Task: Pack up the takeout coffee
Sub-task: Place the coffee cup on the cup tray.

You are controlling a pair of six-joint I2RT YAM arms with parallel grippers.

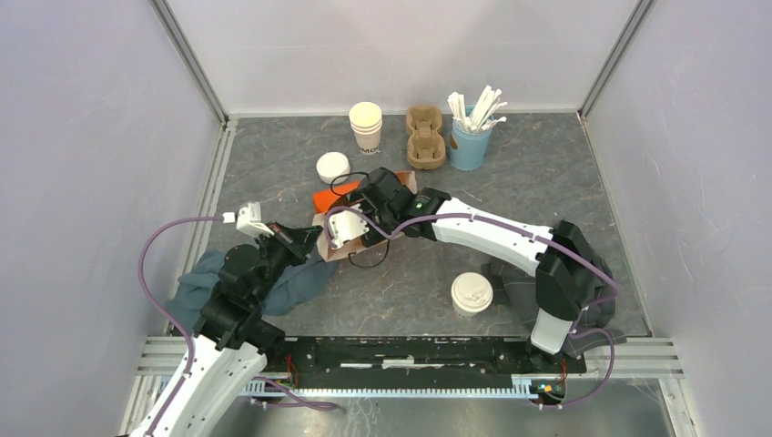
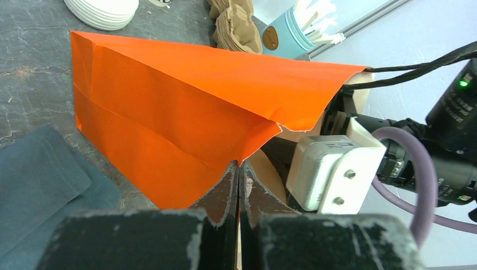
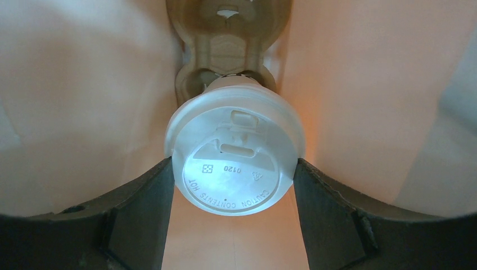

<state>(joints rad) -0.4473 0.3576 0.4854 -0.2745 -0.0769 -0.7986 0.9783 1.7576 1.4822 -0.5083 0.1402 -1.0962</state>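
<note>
An orange paper bag (image 2: 169, 95) stands upright mid-table, its mouth facing up. My left gripper (image 2: 238, 169) is shut on the bag's rim, pinching the paper edge. My right gripper (image 3: 233, 169) reaches deep inside the bag, fingers (image 3: 149, 191) pressed against both sides of a white-lidded takeout coffee cup (image 3: 233, 140). That cup sits at the near pocket of a brown cardboard carrier (image 3: 228, 34) in the bag. A second lidded coffee cup (image 1: 472, 293) stands on the table near the right arm's base. In the top view the bag (image 1: 325, 198) hides the right fingers.
At the back stand a stack of lidless cups (image 1: 366, 126), a pile of cardboard carriers (image 1: 425, 137) and a blue cup of white sticks (image 1: 471, 137). A stack of loose lids (image 1: 332, 167) sits behind the bag. A blue cloth (image 1: 200, 282) lies under the left arm.
</note>
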